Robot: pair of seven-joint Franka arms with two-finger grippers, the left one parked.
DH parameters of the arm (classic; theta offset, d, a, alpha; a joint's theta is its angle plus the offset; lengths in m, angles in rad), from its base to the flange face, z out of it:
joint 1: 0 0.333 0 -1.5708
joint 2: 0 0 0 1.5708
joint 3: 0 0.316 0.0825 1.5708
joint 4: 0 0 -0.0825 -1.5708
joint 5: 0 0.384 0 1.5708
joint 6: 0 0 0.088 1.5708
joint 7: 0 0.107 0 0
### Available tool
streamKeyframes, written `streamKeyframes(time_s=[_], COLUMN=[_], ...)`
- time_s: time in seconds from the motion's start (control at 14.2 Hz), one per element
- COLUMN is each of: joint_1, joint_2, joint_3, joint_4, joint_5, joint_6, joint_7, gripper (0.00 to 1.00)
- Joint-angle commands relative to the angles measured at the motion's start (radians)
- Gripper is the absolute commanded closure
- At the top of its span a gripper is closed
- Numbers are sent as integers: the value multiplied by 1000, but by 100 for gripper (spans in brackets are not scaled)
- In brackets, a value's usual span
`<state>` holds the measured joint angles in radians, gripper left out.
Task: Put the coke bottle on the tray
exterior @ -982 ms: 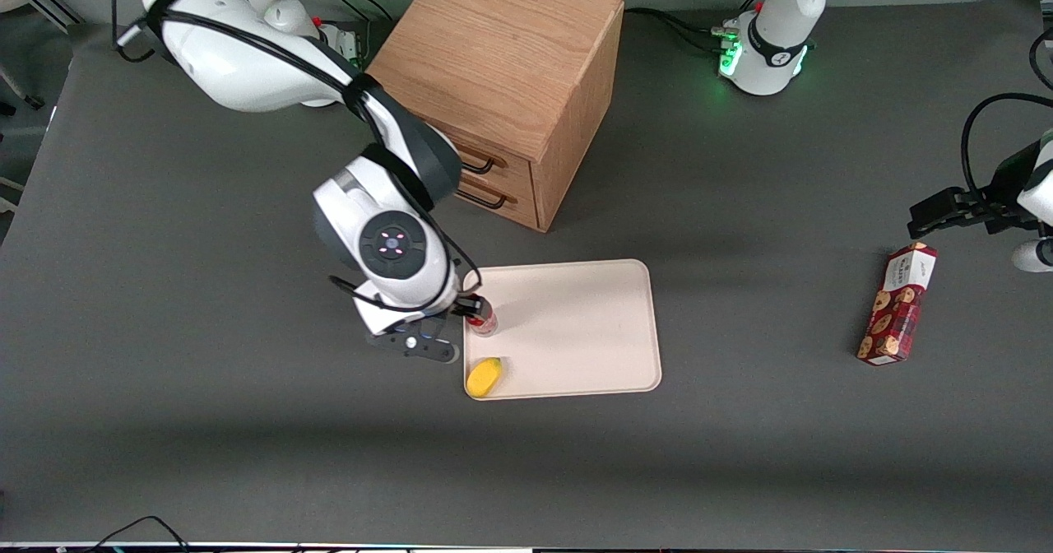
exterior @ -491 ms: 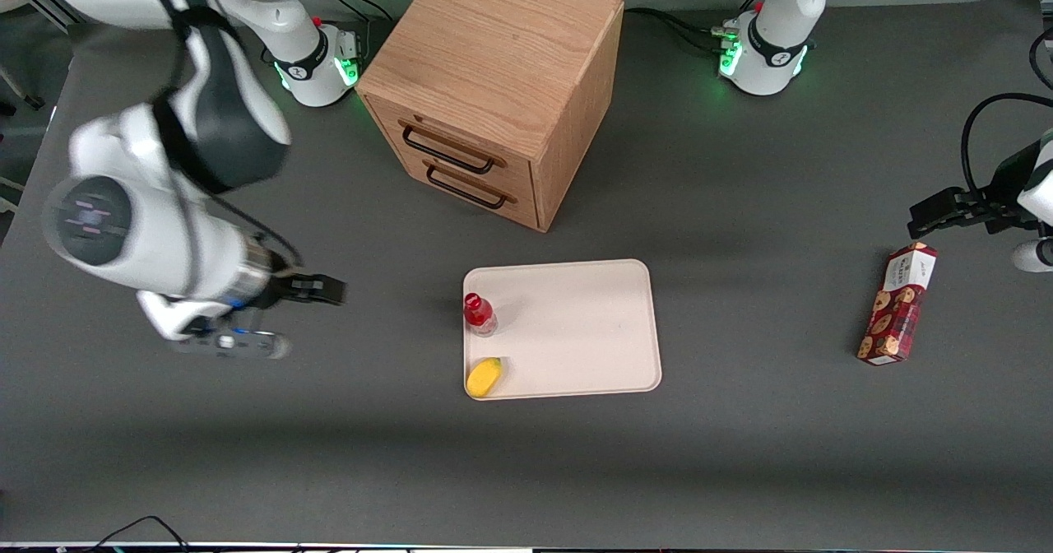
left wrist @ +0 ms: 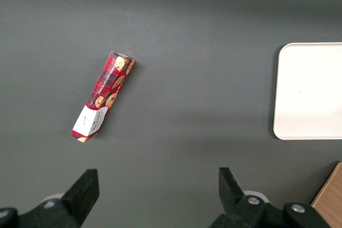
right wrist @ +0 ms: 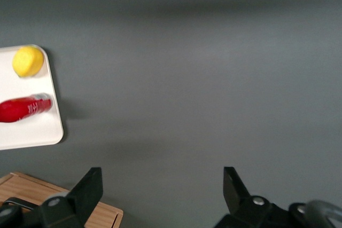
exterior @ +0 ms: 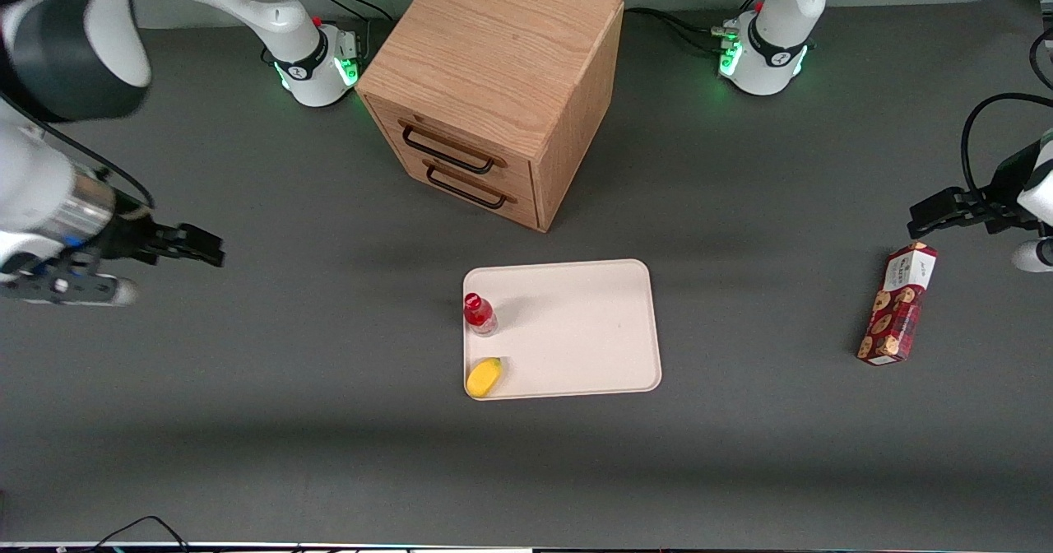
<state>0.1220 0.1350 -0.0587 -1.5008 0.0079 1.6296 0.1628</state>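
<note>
The small red coke bottle (exterior: 479, 313) stands upright on the pale cream tray (exterior: 576, 331), near the tray's edge toward the working arm's end. It also shows in the right wrist view (right wrist: 24, 108) on the tray (right wrist: 32, 129). My right gripper (exterior: 210, 248) is open and empty, raised above the bare table far from the tray, toward the working arm's end; its fingers (right wrist: 90, 185) stand wide apart with nothing between them.
A small yellow fruit (exterior: 484, 376) lies on the tray's near corner, nearer the front camera than the bottle. A wooden two-drawer cabinet (exterior: 494, 84) stands farther back. A red cookie box (exterior: 897, 304) lies toward the parked arm's end.
My right gripper has let go of the bottle and drawn away from the tray toward the working arm's end, rising. The bottle stays upright on the tray.
</note>
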Motion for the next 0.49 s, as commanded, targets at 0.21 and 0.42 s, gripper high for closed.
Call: streamKeyframes(time_s=[0.21,0.42], joint_1=[-68,-68], joint_2=[-175,-175], joint_3=[-3,0], joint_4=[-139,-144], joint_5=[12,12], joint_6=[13,13], joint_7=[-74,-69], gripper=[0,0])
